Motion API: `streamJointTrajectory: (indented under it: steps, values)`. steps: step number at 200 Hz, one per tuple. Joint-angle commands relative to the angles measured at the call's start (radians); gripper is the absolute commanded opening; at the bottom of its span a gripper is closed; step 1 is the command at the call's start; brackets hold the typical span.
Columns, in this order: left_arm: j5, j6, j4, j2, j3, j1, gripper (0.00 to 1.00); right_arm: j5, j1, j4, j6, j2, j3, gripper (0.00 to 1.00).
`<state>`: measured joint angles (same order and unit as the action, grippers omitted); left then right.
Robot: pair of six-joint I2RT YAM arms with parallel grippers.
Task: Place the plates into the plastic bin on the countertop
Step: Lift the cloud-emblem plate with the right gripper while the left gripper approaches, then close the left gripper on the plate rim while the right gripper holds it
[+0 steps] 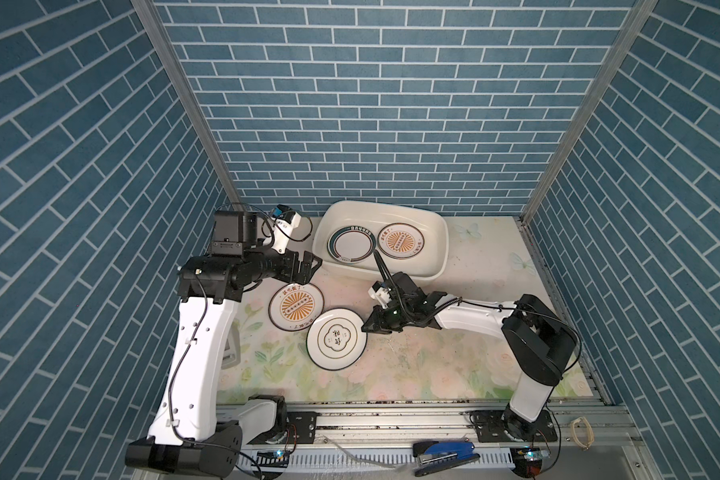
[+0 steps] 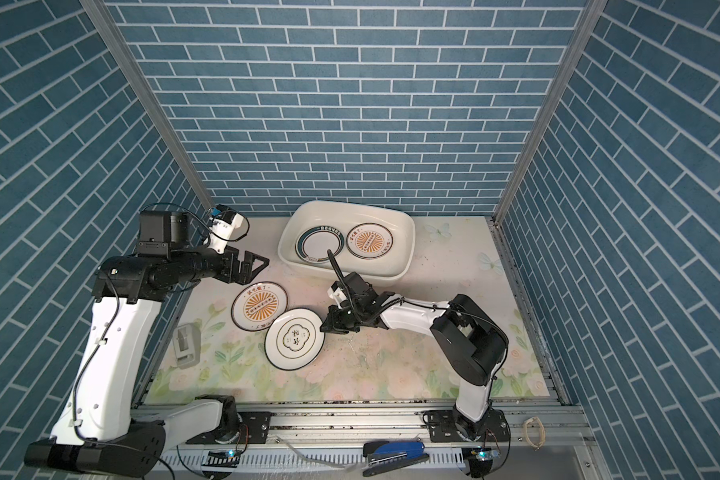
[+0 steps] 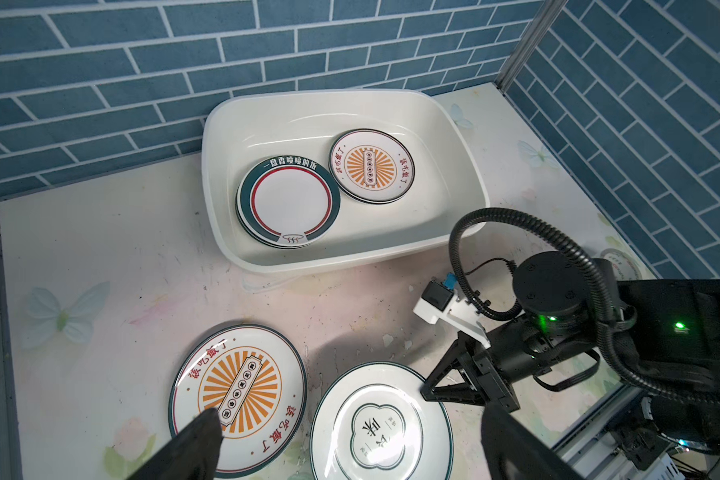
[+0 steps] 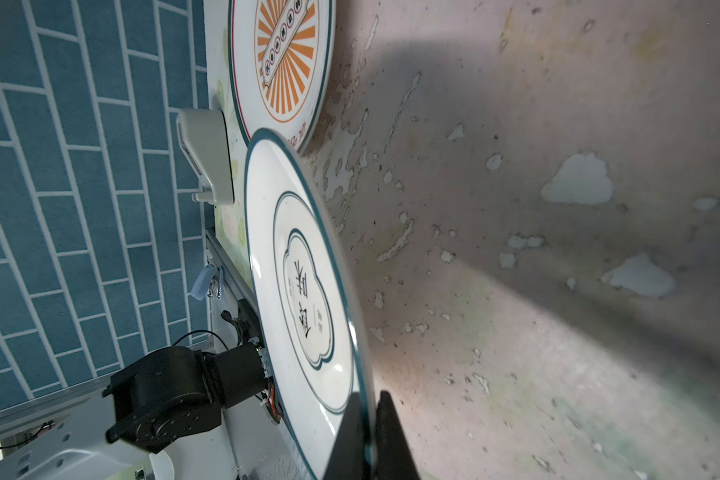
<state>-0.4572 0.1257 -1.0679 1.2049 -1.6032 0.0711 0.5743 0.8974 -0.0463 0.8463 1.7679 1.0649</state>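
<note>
The cream plastic bin [image 1: 383, 203] [image 2: 350, 203] [image 3: 215, 187] stands at the back of the flowered countertop [image 1: 474, 353]. It holds a green-banded stack of plates [image 1: 352, 246] [image 3: 288, 203] and a sunburst plate [image 1: 400, 240] [image 3: 371, 166]. Another sunburst plate [image 1: 296, 307] [image 2: 259, 306] [image 3: 238, 401] lies on the countertop. A clover-emblem plate [image 1: 336, 338] [image 2: 294, 338] [image 4: 304, 291] overlaps its edge. My right gripper [image 1: 366, 326] [image 4: 368, 399] is shut on that plate's rim, which looks tilted up. My left gripper [image 1: 310, 266] [image 3: 350, 411] hangs open above the sunburst plate, holding nothing.
A grey-white tape dispenser [image 2: 186, 345] [image 4: 206, 153] sits at the countertop's left edge. A blue stapler [image 1: 443, 455] and rubber bands [image 1: 580, 432] lie on the front rail. Blue brick walls close in the back and both sides.
</note>
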Motion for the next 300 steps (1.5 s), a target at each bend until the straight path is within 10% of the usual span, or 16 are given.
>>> streamJointTrajectory:
  steps: [1,86,155,300]
  values:
    - [0.026,-0.042,0.011,0.025,-0.020,-0.004,0.97,0.039,-0.015,-0.041,-0.046,-0.072,0.018,0.00]
    - [-0.036,-0.094,0.034,0.086,0.041,-0.004,0.90,0.050,-0.146,-0.189,-0.084,-0.254,0.056,0.00]
    - [-0.346,-0.194,0.115,0.228,0.111,-0.001,0.85,0.096,-0.285,-0.246,-0.107,-0.320,0.107,0.00]
    - [-0.371,-0.152,0.074,0.470,-0.026,0.138,0.62,0.187,-0.418,-0.247,-0.107,-0.280,0.223,0.00]
